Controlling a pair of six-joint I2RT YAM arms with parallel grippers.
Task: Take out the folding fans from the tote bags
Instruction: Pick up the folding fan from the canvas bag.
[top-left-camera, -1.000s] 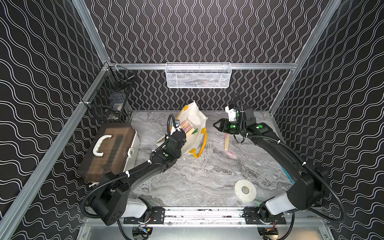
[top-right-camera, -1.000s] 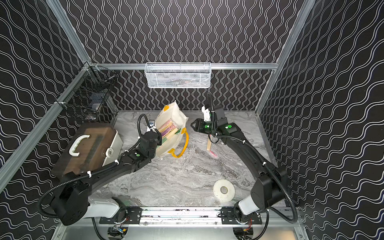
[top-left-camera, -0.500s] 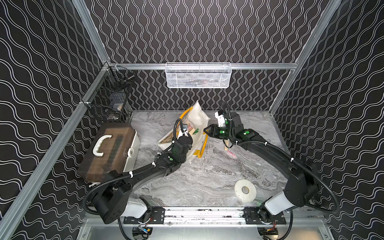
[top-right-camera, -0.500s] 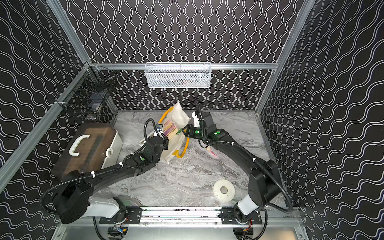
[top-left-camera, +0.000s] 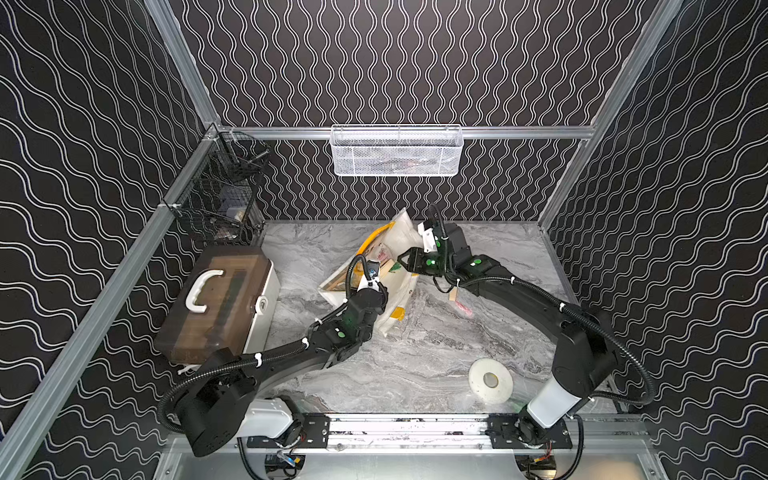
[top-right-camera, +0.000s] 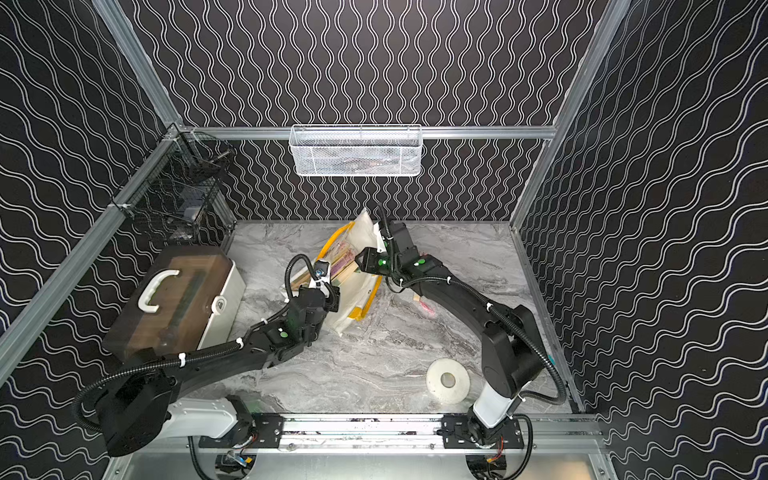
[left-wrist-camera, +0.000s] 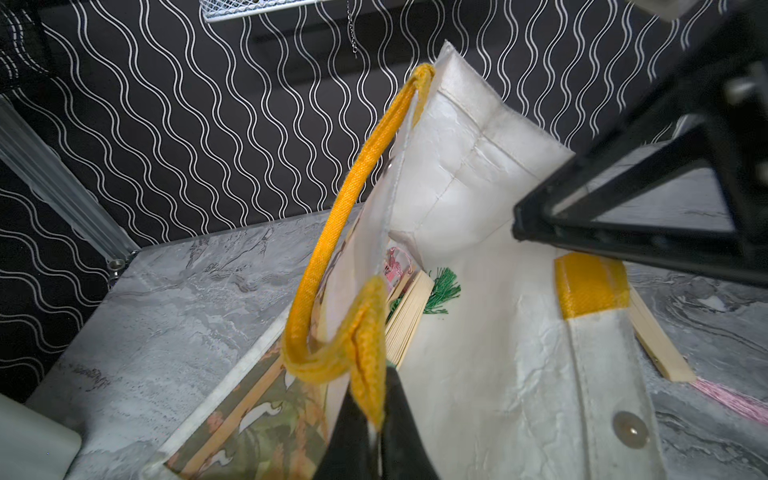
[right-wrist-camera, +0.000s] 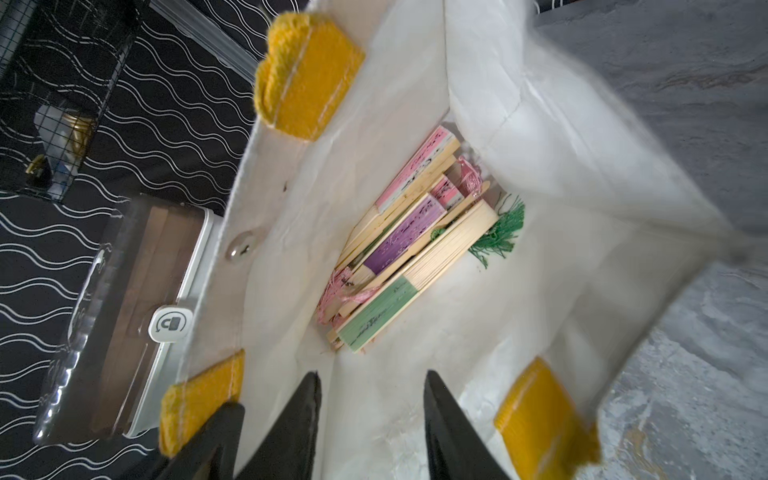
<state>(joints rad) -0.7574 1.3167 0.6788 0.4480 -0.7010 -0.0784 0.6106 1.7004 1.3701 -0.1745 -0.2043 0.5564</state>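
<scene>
A white tote bag (top-left-camera: 401, 243) with yellow handles lies tilted at the middle of the table, its printed side (left-wrist-camera: 266, 419) facing left. My left gripper (left-wrist-camera: 372, 399) is shut on one yellow handle (left-wrist-camera: 353, 199) and holds the mouth up. Several folding fans (right-wrist-camera: 411, 249), pink, purple and green with tassels, lie at the bottom of the bag. My right gripper (right-wrist-camera: 370, 376) is open at the bag's mouth (top-left-camera: 401, 259), its fingers empty and short of the fans. One more fan (top-left-camera: 453, 296) with a pink tassel lies on the table to the right of the bag.
A brown-lidded box (top-left-camera: 220, 307) with a white handle stands at the left. A white tape roll (top-left-camera: 490, 379) lies at the front right. A white mesh basket (top-left-camera: 397, 151) hangs on the back wall and a black wire basket (top-left-camera: 224, 195) on the left wall.
My right gripper has moved left from above the table to the bag's mouth, its jaws narrowing a little. My left gripper has pulled the handle, shifting the bag rightward and tilting it open.
</scene>
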